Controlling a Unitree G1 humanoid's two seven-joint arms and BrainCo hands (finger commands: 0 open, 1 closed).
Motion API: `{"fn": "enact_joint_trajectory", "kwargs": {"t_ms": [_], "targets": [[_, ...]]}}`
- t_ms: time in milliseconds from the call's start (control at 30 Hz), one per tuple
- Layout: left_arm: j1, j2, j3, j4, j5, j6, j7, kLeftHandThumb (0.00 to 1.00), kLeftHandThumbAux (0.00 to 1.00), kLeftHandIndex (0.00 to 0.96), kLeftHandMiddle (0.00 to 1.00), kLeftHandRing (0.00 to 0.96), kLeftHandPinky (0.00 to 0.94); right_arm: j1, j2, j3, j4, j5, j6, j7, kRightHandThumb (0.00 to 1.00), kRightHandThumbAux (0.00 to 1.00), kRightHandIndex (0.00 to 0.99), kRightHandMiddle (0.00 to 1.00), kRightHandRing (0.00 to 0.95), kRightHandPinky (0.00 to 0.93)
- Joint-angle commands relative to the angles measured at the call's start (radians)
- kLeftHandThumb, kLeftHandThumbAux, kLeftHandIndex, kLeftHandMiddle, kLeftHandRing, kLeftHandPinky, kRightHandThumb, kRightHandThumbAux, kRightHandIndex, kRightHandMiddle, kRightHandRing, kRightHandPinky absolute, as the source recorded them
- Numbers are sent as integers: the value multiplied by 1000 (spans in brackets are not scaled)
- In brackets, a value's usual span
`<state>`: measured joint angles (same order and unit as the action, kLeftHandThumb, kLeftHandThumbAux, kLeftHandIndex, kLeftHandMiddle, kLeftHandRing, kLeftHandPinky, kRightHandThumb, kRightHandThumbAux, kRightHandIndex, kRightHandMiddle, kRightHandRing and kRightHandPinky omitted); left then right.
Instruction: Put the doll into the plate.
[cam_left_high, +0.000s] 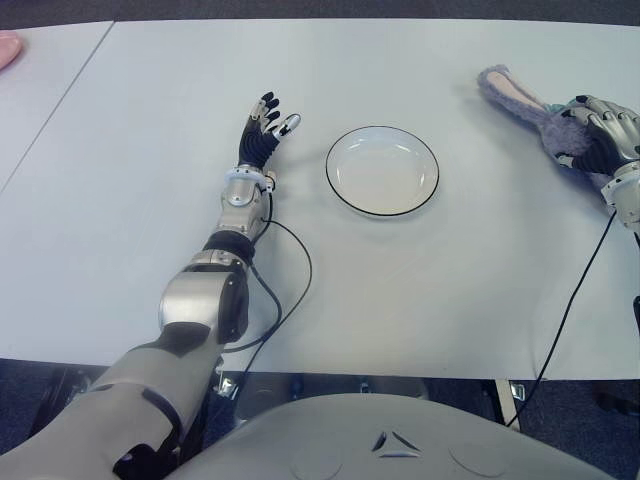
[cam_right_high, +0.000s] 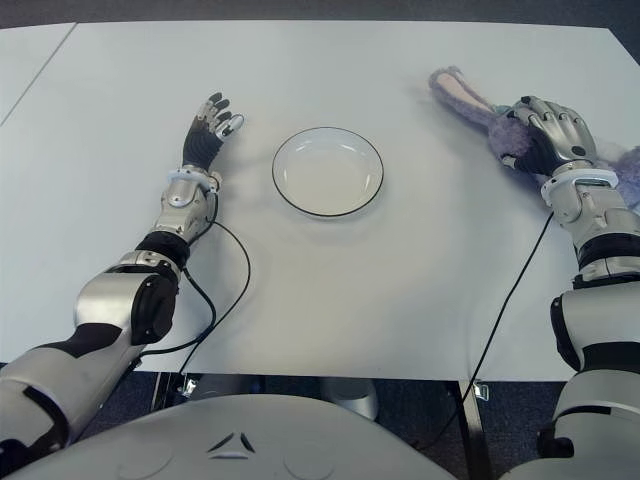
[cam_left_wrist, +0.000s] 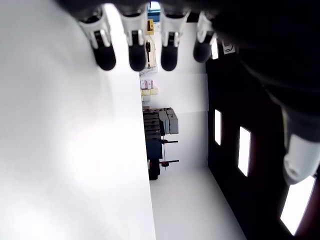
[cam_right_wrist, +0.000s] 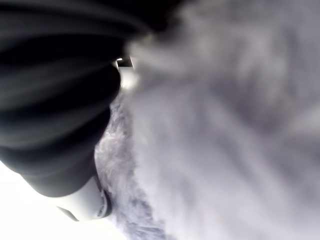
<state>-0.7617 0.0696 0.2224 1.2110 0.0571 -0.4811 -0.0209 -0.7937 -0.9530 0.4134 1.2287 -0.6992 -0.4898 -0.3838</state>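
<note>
- Nearest the robot, a black cable (cam_left_high: 285, 300) is seen looping over the white table (cam_left_high: 420, 290) beside the left forearm.
- Further out, the left hand (cam_left_high: 262, 128) is shown just left of the plate (cam_left_high: 382, 170), fingers extended and spread, with nothing held; in its wrist view the fingertips (cam_left_wrist: 135, 55) are lined up straight above the bare tabletop. It is judged to be idle.
- The plate, white with a dark rim, is found near the middle of the table and holds nothing, so the placing is not yet done.
- At the far right, the right hand (cam_right_high: 545, 135) is laid over the doll (cam_right_high: 470, 100), a grey-purple plush toy with a long pink-lined ear pointing toward the far edge. The fingers are curled down over the fur; in the right wrist view a fingertip (cam_right_wrist: 82, 202) is pressed against the pile, and a grasp on the doll's body is judged to be made or forming.
- The doll lies on the table well apart from the plate, to the plate's right and slightly beyond it.
- The doll is judged to be light, soft and compressible, and not fragile. A firm squeeze can be tolerated, but the fur may slip and the limp ear is likely to dangle when lifted.
- The bulky body, rather than the ear, is judged the better place for a hold, so that the toy is carried as one mass and the ear is not left trailing over the plate's rim.
</note>
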Motion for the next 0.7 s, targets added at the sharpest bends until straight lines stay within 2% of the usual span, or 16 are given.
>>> {"fn": "enact_joint_trajectory", "kwargs": {"t_ms": [33, 133, 367, 633, 700], "targets": [[249, -26, 14, 153, -4, 155, 14, 0, 535, 73, 106, 100, 94, 79, 80, 22, 28, 4, -33, 56, 304, 799, 144, 0, 131, 325], [248, -25, 10, 153, 0, 160, 20, 0, 534, 72, 107, 100, 92, 72, 96, 28, 8, 2, -53, 63, 290, 790, 124, 0, 153, 351], [247, -20, 5, 153, 4, 167, 19, 0, 545, 69, 107, 102, 91, 83, 111, 25, -126, 16, -103, 98, 277, 771, 90, 0, 178, 362], [250, -14, 1, 152, 6, 159, 9, 0, 562, 66, 110, 108, 99, 100, 169, 36, -175, -10, -183, -4, 239, 764, 85, 10, 214, 395], [250, -14, 1, 152, 6, 160, 10, 0, 564, 66, 110, 109, 99, 102, 174, 37, -200, -20, -191, -21, 250, 766, 131, 80, 273, 439]]}}
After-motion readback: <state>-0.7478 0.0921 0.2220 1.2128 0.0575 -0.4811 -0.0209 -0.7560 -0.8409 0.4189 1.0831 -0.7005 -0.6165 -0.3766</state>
